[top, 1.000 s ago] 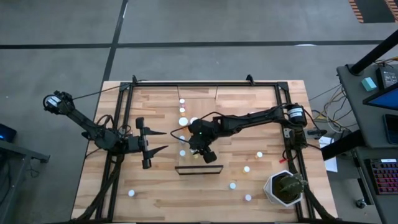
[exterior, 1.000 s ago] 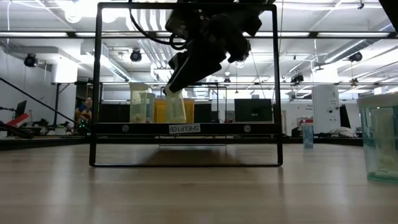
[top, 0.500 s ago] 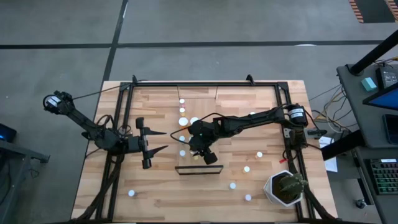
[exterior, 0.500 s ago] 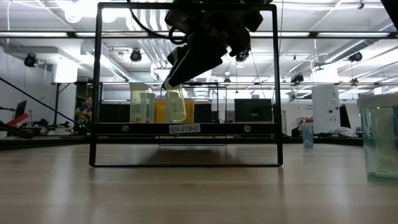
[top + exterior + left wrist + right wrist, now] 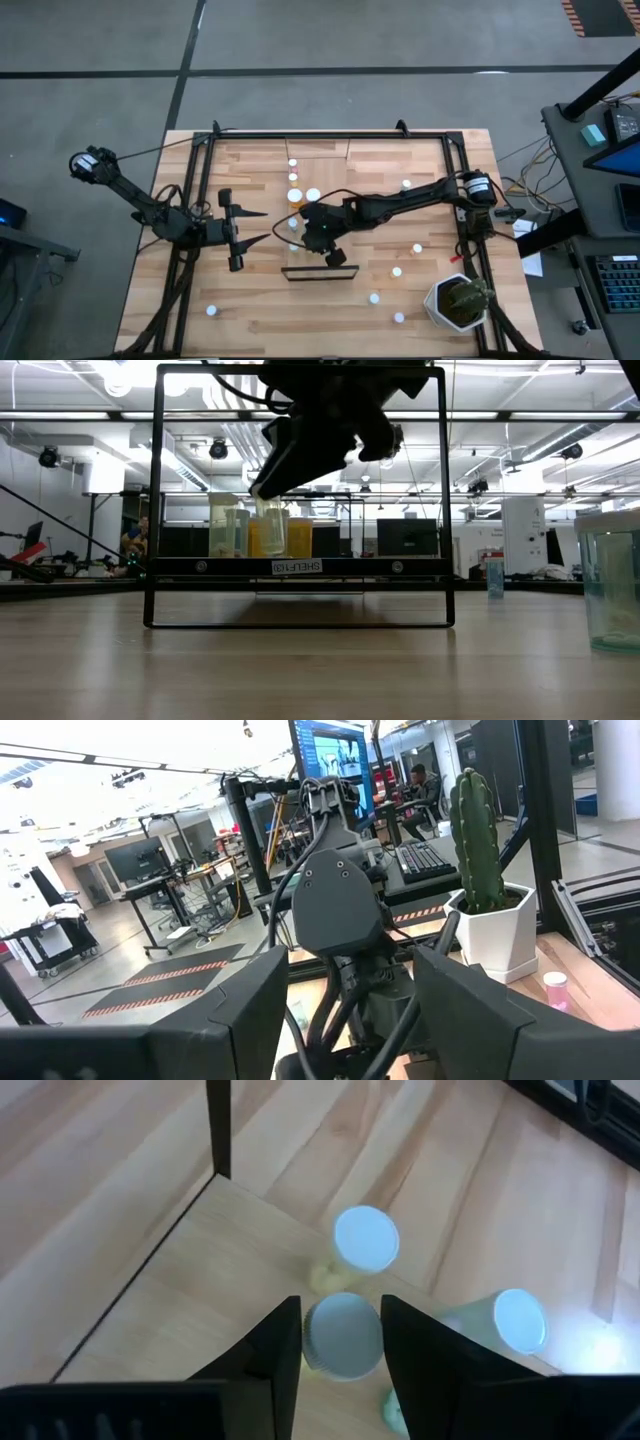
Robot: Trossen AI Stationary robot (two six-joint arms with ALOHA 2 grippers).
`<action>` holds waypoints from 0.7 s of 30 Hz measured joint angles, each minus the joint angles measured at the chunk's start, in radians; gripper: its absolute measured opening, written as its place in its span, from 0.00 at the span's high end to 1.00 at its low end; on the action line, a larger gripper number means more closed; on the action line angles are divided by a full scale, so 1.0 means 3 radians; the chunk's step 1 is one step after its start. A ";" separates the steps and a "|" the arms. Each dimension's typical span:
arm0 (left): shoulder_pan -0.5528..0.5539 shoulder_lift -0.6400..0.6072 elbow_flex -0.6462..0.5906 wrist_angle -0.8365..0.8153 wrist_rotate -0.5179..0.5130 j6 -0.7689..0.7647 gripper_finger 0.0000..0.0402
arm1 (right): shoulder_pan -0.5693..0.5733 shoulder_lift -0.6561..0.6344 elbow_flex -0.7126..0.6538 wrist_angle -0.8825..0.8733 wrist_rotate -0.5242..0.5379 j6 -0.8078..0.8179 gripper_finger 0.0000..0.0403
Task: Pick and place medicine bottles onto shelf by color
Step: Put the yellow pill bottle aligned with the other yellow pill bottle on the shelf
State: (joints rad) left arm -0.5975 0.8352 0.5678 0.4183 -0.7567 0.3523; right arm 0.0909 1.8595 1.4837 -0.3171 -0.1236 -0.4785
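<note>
Pale-green plastic under a white cap: one medicine bottle, pinched between the two dark fingers of the right gripper, fingers closed against the cap's sides. Hangs above the light-wood shelf, long axis near upright with the cap uppermost and the base pointing down at the plank. In the low view, shows as a pale bottle a little above the shelf's dark front rail, possibly tilted slightly, though hard to judge from there.

Sits over the near part of the plank in the high view, right gripper reaching in from the table's right side, shelf running away from it toward the far edge. Just beside the held bottle, on the plank, a second greenish bottle standing apart from the fingers; a third farther off, perhaps leaning, perhaps only foreshortened. Farther along the plank, an orange bottle.

Calls, most likely, for a straight drop: free plank directly below the base, the standing neighbour close enough to be knocked if the fingers spread wide.

Left gripper parked just off the shelf's left edge, fingers spread wide, holding nothing, nearer the plank than the loose bottles scattered on the table's right half.
</note>
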 joint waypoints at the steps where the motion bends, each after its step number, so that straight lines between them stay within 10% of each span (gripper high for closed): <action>1: 0.0000 0.0000 0.0000 0.0000 0.0000 0.0000 0.50 | 0.0000 0.0000 0.0000 0.0000 0.0004 -0.0012 0.71; 21: 0.0000 0.0000 0.0001 0.0000 0.0000 0.0003 0.50 | 0.0024 0.0006 -0.0084 0.0076 0.0075 0.0023 0.62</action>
State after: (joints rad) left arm -0.5976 0.8352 0.5682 0.4183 -0.7567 0.3531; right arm 0.0982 1.8614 1.4586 -0.2944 -0.1010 -0.4717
